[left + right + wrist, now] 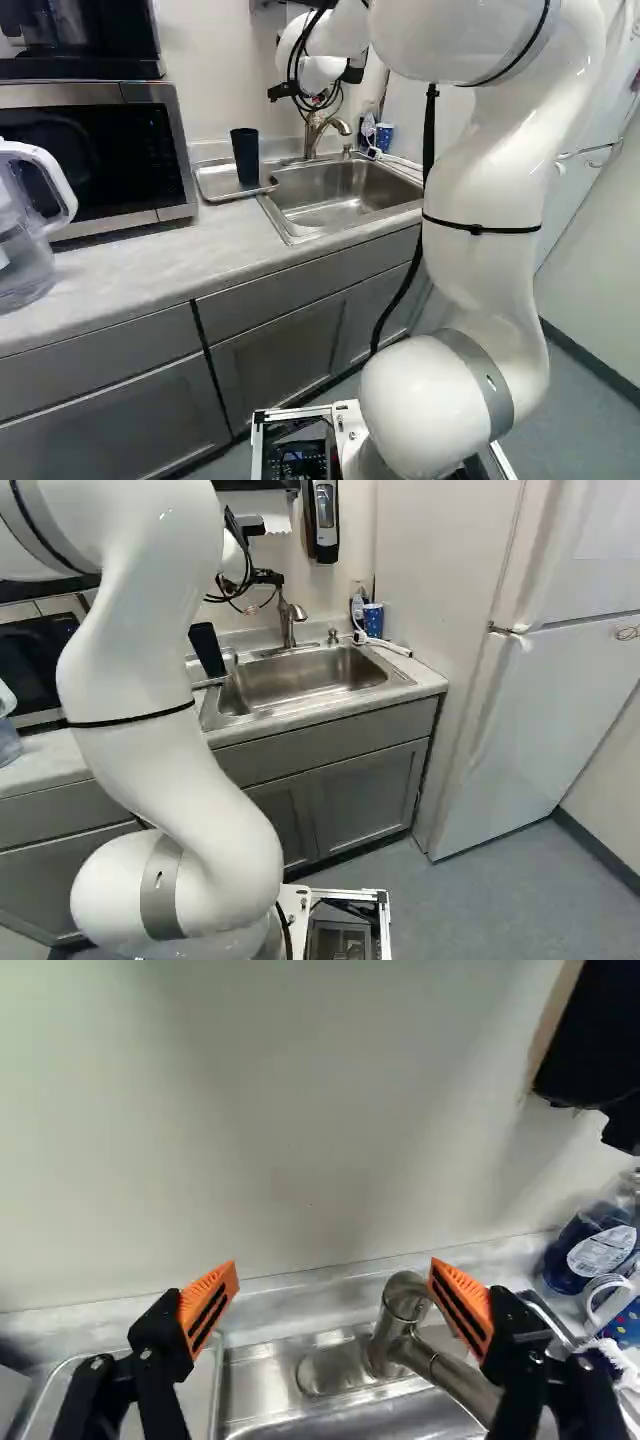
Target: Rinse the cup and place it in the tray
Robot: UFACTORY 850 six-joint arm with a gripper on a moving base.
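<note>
The black cup (246, 157) stands upright on the metal tray (214, 190), on the side of the tray nearest the sink (345, 205). The tray rests on the worktop (125, 270) between the microwave (90, 160) and the sink.

My arm (485, 225) reaches forward to the sink area. The end effector (317, 84) is above the rear of the sink, near the faucet (318, 132), and points toward the wall (300, 1130). In the wrist view, the two fingers of the end effector (333, 1270) stand wide apart. The orange pads (208, 1305) face each other across the gap. The faucet is low ahead of the fingers, near the pad on the sink's side; the tray lies beyond the opposite finger.

Adjacent items: a blue patterned cup (373, 619) and a soap bottle (358, 606) stand side by side in the corner past the faucet. A clear pitcher (25, 235) is on the worktop at the left of the left base view. A dispenser (323, 520) is mounted on the wall. The refrigerator (560, 690) is at the right of the right base view.
</note>
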